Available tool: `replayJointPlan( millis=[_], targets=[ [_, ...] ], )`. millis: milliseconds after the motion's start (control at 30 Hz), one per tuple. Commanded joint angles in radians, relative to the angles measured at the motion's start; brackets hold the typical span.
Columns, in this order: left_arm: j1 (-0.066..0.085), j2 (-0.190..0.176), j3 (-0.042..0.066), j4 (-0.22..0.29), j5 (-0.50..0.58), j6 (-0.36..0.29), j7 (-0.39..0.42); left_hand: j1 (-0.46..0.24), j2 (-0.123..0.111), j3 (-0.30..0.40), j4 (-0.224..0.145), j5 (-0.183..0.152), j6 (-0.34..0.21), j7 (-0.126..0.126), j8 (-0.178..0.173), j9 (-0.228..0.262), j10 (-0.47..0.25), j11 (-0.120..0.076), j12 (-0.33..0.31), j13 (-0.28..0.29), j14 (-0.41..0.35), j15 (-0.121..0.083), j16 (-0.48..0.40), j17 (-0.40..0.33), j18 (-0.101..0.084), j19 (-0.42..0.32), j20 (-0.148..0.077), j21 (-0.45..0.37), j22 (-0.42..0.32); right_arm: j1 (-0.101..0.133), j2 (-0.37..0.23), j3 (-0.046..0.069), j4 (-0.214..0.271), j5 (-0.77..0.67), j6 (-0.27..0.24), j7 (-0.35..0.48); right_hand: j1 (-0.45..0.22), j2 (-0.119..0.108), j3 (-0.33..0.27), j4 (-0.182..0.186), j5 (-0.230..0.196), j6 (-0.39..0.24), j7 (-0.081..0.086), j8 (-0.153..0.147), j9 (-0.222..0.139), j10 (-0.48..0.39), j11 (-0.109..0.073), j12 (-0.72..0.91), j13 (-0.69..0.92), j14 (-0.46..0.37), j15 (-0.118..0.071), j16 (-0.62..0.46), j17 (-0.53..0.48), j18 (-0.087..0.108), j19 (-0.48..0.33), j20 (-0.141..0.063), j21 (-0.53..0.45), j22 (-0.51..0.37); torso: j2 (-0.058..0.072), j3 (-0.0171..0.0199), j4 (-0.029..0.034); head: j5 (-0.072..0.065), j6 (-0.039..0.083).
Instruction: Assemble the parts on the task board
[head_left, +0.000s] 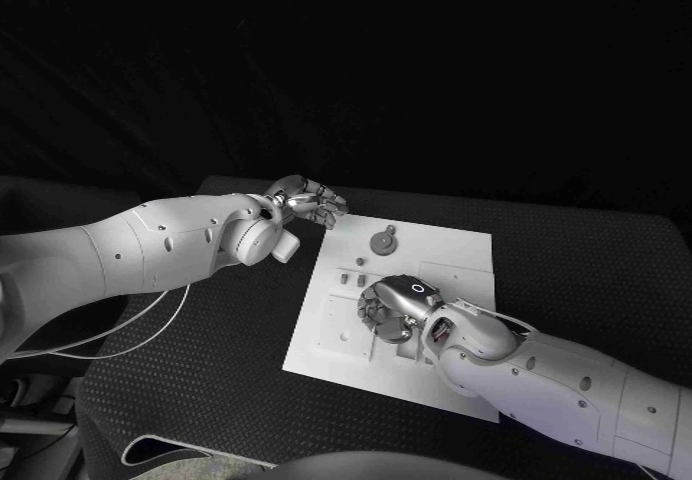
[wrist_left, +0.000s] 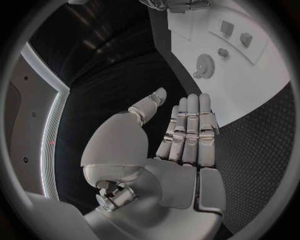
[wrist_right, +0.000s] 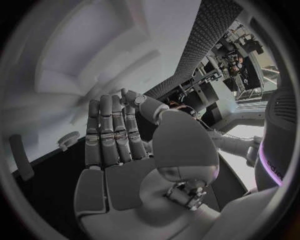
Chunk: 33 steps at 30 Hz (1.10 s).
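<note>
Left arm: enters from 9 o'clock in the head view and ends at the left hand (head_left: 306, 203), which hovers just off the task board's far-left corner. In the left wrist view the left hand (wrist_left: 181, 137) lies flat, fingers (wrist_left: 192, 125) straight and side by side, thumb set apart, nothing held.

Task board (head_left: 433, 262): white plate at the centre of the black surface (head_left: 216, 350), tilted slightly clockwise. It also appears in the left wrist view (wrist_left: 250, 85), beyond the fingertips.

Round toothed part (head_left: 382, 241): lies on the board toward 12 o'clock, apart from both hands; seen in the left wrist view as a gear-like disc (wrist_left: 204, 66). Smaller parts (head_left: 356, 281) stand near the board's middle, just left of the right hand.

Right arm: enters from 4 o'clock. Right hand (head_left: 397, 305) rests low over the board's centre, fingers bent down toward the plate. In the right wrist view the right hand (wrist_right: 119, 150) shows fingers extended together, thumb apart; nothing visibly grasped.
</note>
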Motion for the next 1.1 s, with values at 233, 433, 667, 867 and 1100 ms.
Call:
replayJointPlan(
  millis=[233,433,667,867,1100],
  targets=[
    [0.002,0.002,0.001,0.003,-0.003,0.006,0.009,0.009,-0.002,0.000,0.001,0.005,-0.010,0.000,0.001,-0.001,-0.007,-0.002,0.002,-0.001,0.001,0.003,-0.005,0.002,0.009,0.006,-0.002,-0.006,-0.001,-0.001,0.022,-0.006,-0.029,-0.022,0.046,-0.012,-0.003,0.012,0.006,0.001,0.005,0.001,0.001,-0.003,0.002,0.011,-0.007,0.003,0.001,0.004,0.003,-0.001,-0.002,0.006,0.003,-0.002,-0.001,0.020,0.000,-0.0002,0.0011,-0.002,-0.003],
    [0.002,0.002,0.001,0.004,-0.003,0.006,0.009,0.010,-0.002,0.000,0.001,0.005,-0.010,0.000,0.002,-0.001,-0.007,-0.001,0.002,-0.001,0.001,0.003,-0.006,0.002,0.009,0.005,-0.002,-0.006,-0.001,-0.001,0.028,-0.006,-0.028,-0.032,0.054,-0.014,-0.003,0.013,0.006,0.001,0.005,0.000,0.001,-0.003,0.002,0.011,-0.007,0.004,0.001,0.004,0.003,-0.002,-0.002,0.006,0.003,-0.002,-0.002,0.020,0.000,-0.0005,-0.0003,-0.002,-0.003],
    [0.002,0.001,0.001,0.004,-0.003,0.005,0.008,0.010,-0.002,0.000,0.001,0.005,-0.010,0.000,0.002,-0.001,-0.007,-0.001,0.002,-0.001,0.001,0.003,-0.006,0.002,0.009,0.005,-0.002,-0.006,-0.002,-0.001,0.028,-0.009,-0.014,-0.051,0.109,-0.016,-0.003,0.013,0.005,0.001,0.004,0.000,0.001,-0.004,0.002,0.011,-0.007,0.004,0.001,0.003,0.003,-0.002,-0.002,0.006,0.002,-0.002,-0.002,0.020,0.000,-0.0002,0.0000,-0.004,-0.003],
    [0.002,-0.002,0.001,0.004,-0.003,0.005,0.008,0.009,-0.002,0.000,0.002,0.005,-0.010,0.000,0.002,-0.001,-0.008,-0.001,0.002,-0.001,0.001,0.003,-0.006,0.003,0.009,0.005,-0.002,-0.006,-0.002,-0.001,0.021,-0.010,-0.009,-0.065,0.114,-0.021,-0.003,0.013,0.005,0.001,0.004,0.000,0.001,-0.004,0.002,0.011,-0.007,0.004,0.000,0.003,0.003,-0.002,-0.002,0.006,0.002,-0.002,-0.002,0.020,0.000,0.0000,0.0003,-0.004,-0.005],
    [0.002,-0.002,0.001,0.005,-0.003,0.006,0.009,0.010,-0.002,0.000,0.002,0.005,-0.011,0.000,0.002,-0.001,-0.008,-0.001,0.002,-0.001,0.001,0.003,-0.007,0.003,0.009,0.005,-0.002,-0.006,-0.002,-0.001,0.022,-0.011,-0.012,-0.106,0.100,-0.031,-0.003,0.012,0.005,0.000,0.004,0.000,0.001,-0.004,0.003,0.011,-0.007,0.004,0.000,0.003,0.003,-0.002,-0.002,0.006,0.001,-0.002,-0.002,0.020,0.000,0.0003,0.0001,-0.005,-0.005]
  ],
)
